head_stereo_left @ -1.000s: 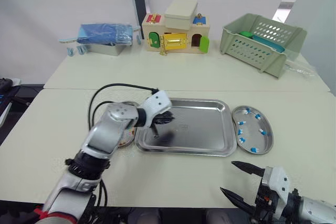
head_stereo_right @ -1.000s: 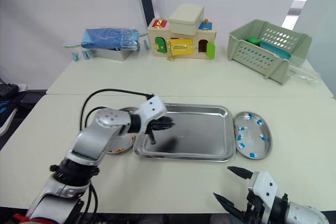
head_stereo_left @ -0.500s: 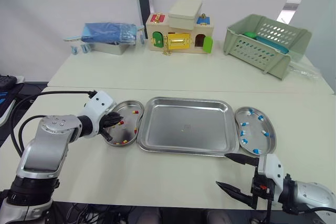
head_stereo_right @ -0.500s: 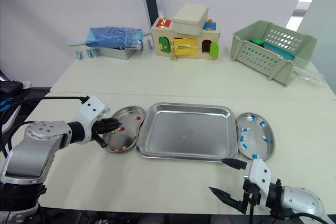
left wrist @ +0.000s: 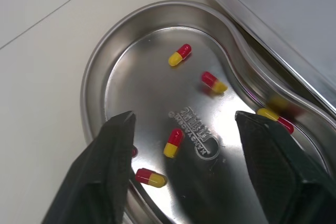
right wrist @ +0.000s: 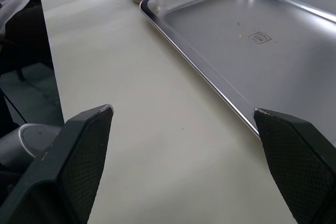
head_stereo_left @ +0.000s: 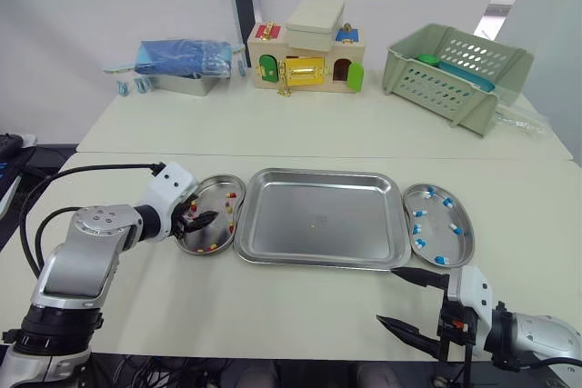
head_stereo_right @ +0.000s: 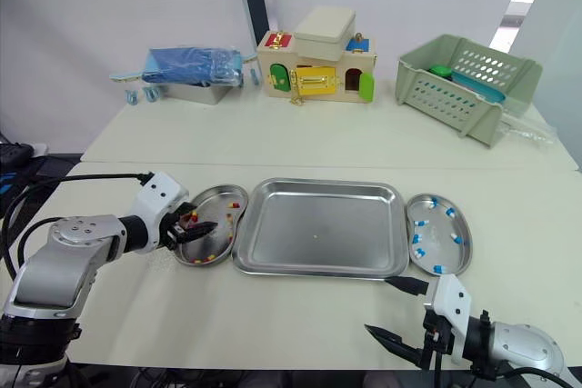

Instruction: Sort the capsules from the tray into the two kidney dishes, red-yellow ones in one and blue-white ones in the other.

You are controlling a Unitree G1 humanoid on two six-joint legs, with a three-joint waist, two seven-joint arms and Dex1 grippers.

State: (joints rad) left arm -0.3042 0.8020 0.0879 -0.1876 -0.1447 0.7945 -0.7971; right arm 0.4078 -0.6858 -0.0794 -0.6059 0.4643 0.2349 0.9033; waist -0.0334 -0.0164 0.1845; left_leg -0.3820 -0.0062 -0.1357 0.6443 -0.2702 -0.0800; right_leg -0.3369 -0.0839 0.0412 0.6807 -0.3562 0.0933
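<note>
Capsules: the red-yellow capsules [left wrist: 179, 55] lie loose on the floor of the left kidney dish [left wrist: 94, 77]. Five show plainly in the left wrist view, and one more is half hidden behind a finger. The blue-white capsules [head_stereo_left: 417, 228], about six, lie scattered in the right kidney dish [head_stereo_left: 435, 220].

Tray [head_stereo_left: 346, 233]: sits between the two dishes, with its left rim just beside or touching the left dish and its right rim close to the right dish. Its floor is bare metal with one tiny yellow speck near the middle (too small to say what it is).

Left gripper [left wrist: 182, 115]: over the left dish, pointing down into it, with the two black fingers spread wide and nothing between them. Capsules lie on the dish floor under and between the tips. Whether the tips touch the metal I cannot tell.

Right gripper [head_stereo_left: 386, 295]: low over the near edge of the table [head_stereo_left: 273, 297], in front of the tray's right front corner and apart from it. Its fingers are also wide apart and hold nothing.

A black cable [head_stereo_left: 91, 174] loops from the left arm.

Far side of the table: a blue bundle on a metal tin [head_stereo_left: 180, 59] at the left, a wooden toy house [head_stereo_left: 305, 59] with coloured doors in the middle, and a green basket [head_stereo_left: 455, 70] lying tilted at the right. All are well apart from the tray.
</note>
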